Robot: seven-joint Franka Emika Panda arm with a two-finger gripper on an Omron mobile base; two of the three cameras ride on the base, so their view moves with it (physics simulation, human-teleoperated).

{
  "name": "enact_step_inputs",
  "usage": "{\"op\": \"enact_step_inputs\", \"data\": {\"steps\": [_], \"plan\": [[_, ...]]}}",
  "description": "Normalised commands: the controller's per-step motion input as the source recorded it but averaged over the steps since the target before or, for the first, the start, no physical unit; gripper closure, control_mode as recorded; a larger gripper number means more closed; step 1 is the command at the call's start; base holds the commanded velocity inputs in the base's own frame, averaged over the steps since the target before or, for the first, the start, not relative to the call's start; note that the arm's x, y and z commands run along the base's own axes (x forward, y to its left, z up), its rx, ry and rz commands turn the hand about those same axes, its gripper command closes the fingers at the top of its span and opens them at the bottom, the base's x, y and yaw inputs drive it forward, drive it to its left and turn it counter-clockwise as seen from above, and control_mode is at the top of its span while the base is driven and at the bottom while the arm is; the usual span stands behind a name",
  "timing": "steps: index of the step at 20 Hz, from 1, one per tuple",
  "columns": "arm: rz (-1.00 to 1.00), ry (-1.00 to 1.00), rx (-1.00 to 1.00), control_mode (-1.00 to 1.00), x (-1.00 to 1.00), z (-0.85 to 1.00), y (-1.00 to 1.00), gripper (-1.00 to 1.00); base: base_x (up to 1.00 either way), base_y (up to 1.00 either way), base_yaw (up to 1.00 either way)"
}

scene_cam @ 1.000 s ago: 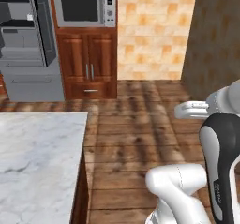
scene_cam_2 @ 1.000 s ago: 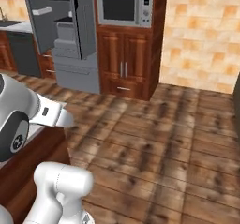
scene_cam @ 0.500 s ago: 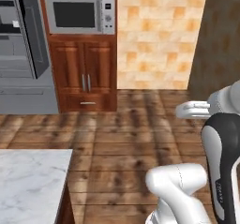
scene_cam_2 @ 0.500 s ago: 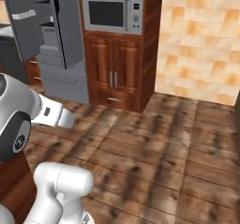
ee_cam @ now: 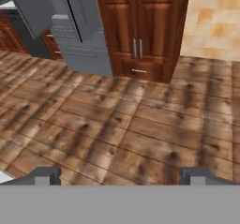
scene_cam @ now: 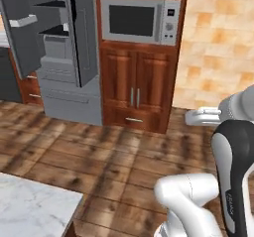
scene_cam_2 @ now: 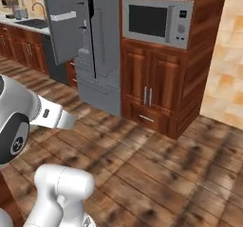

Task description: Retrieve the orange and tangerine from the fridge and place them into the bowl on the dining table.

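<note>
- Plank wood floor [ee_cam: 140, 124] is stretching up to the fridge [scene_cam: 69, 57], which is standing with its left door swung open, just beside the wooden cabinet [scene_cam: 134, 92] holding a microwave [scene_cam: 139, 20]
- A marble dining table [scene_cam: 30, 211] corner is showing well short of the fridge
- The gripper [ee_cam: 122, 176] is hovering over bare floor before the fridge, fingers [ee_cam: 44, 175] spread wide, holding and touching nothing

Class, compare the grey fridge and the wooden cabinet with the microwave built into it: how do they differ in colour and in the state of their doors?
The fridge is grey; the cabinet is reddish-brown wood. The fridge stands with doors swung open, showing shelves and door bins; the cabinet's two doors are closed. The fridge has drawers at its base; the cabinet carries a microwave above its doors. Both stand side by side on the wooden floor.
</note>
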Motion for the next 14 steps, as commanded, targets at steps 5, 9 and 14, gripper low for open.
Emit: {"op": "enact_step_inputs", "data": {"steps": [5,9,14], "plan": [[0.0,0.0,0.0,1.0,0.0,0.0,0.0,-1.0,1.0,0.0,0.66],[0.0,0.0,0.0,1.0,0.0,0.0,0.0,-1.0,1.0,0.0,0.68],[0.0,0.0,0.0,1.0,0.0,0.0,0.0,-1.0,1.0,0.0,0.63]]}}
